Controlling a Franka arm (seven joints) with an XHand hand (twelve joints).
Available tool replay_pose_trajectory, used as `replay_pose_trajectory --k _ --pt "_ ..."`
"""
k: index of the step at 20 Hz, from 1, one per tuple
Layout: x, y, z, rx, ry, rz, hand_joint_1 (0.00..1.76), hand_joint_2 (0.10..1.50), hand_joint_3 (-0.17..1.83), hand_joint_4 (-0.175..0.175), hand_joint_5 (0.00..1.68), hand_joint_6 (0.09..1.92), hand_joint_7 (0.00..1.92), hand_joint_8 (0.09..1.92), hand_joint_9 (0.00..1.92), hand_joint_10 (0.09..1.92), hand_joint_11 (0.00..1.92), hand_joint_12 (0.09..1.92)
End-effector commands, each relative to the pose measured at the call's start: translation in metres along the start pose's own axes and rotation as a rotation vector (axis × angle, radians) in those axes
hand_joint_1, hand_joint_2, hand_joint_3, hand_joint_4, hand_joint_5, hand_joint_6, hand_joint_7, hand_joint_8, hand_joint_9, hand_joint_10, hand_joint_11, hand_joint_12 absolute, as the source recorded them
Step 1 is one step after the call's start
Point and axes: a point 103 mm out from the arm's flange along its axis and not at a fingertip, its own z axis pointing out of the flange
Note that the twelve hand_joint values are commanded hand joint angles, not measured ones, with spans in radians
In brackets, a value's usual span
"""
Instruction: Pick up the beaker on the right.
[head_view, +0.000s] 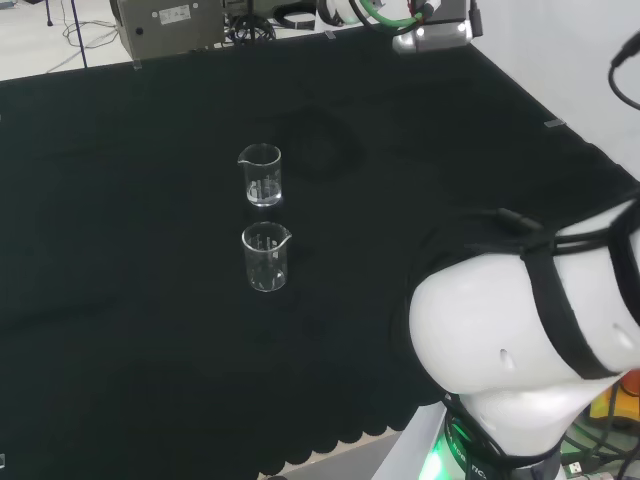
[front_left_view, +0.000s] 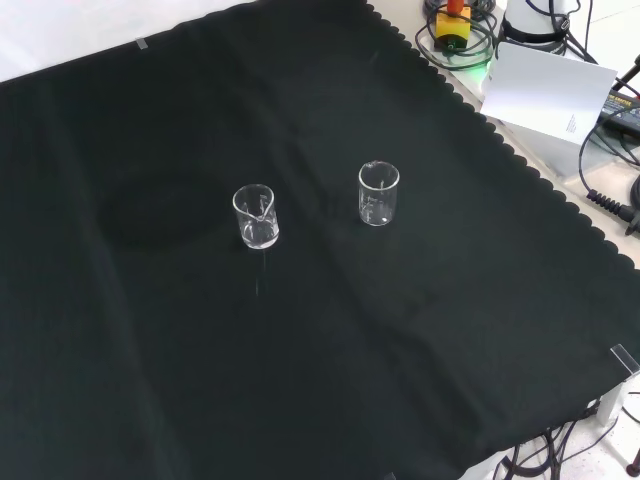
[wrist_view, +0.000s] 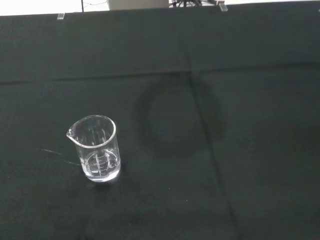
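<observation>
Plainly, two small clear glass beakers stand upright on the worktop's black cloth (head_view: 120, 300), near each other but apart. In the front view they are side by side: the clear glass beaker on the right (front_left_view: 379, 193) sits slightly farther up than the clear glass beaker on the left (front_left_view: 255, 216), whose spout faces the camera. In the head view the right-hand one is the nearer beaker (head_view: 266, 257), with the other (head_view: 260, 175) just behind it. Both look empty, with printed white scale marks on their walls. The wrist view has one beaker (wrist_view: 95, 148) standing alone on the cloth, spout turned aside; which of the two it is I cannot tell. How far open the hand is, I cannot tell, nor how it lies relative to the beakers
</observation>
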Motion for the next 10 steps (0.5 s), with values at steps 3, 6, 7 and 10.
replay_pose_trajectory --k 3,6,7,10 --pt "-0.02 0.115 0.063 0.0 0.105 -0.05 0.51 0.96 0.33 -0.031 0.29 0.09 0.16 0.66 0.31 0.73 0.06 1.44" --pt "-0.018 0.134 0.083 0.03 0.131 -0.075 0.52 0.95 0.33 -0.033 0.3 0.09 0.16 0.66 0.31 0.73 0.05 1.43" --pt "-0.016 0.14 0.091 0.048 0.135 -0.092 0.53 0.94 0.33 -0.033 0.3 0.09 0.16 0.66 0.31 0.72 0.05 1.43" --pt "-0.008 0.152 0.111 0.065 0.164 -0.128 0.55 0.91 0.34 -0.028 0.29 0.09 0.15 0.66 0.29 0.72 0.01 1.44"
